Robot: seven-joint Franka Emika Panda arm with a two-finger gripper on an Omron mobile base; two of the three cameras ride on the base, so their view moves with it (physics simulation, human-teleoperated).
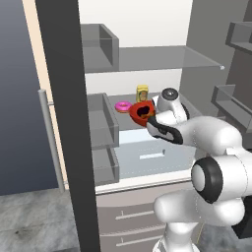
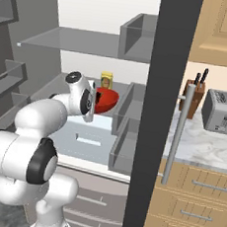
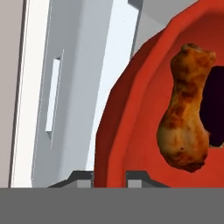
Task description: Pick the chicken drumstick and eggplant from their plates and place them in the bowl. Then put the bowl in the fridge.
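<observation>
Open fridge [image 1: 147, 59] interior, white walls and grey shelves, forms the background. Gripper [image 3: 109, 177] fingers are pinched narrow on the near rim of the glossy red bowl [image 3: 131, 131], carried tilted above a fridge shelf [image 2: 83, 137], with the chicken drumstick [image 3: 186, 113] and dark eggplant [image 3: 216, 105] lying inside. Rigid but probably slick, the loaded bowl is best gripped at its rim and levelled; a pink ring [image 1: 122, 106] and yellow jar [image 1: 142, 92] stand beyond.
</observation>
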